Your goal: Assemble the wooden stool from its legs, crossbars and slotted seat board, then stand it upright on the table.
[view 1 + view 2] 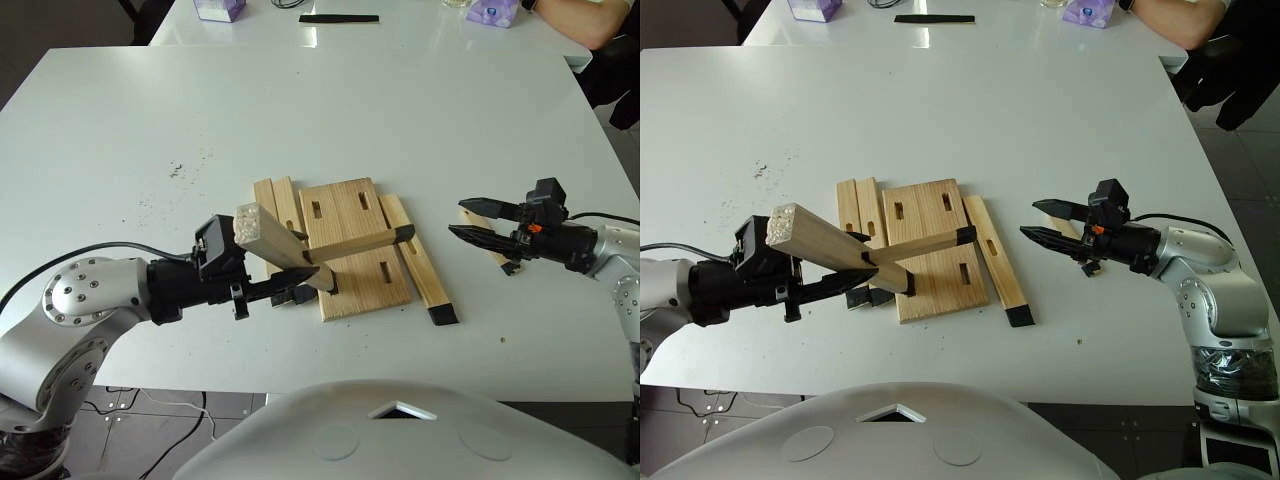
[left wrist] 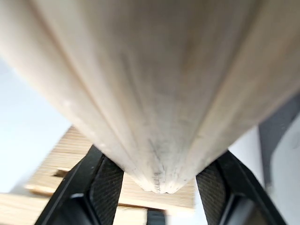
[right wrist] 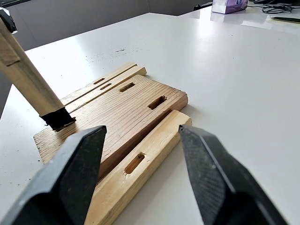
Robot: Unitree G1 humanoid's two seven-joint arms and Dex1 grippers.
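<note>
text: none legible | labels: none | brands: none | numbers: none | signs: none

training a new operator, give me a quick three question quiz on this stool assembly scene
1. True or false: the right gripper holds a part.
2. The left gripper is clamped on: A) a hammer B) a wooden leg C) nothing.
3. Fill in: the slotted leg lying flat right of the seat board has a ___ end cap.
Key: 1 false; 2 B; 3 black.
</note>
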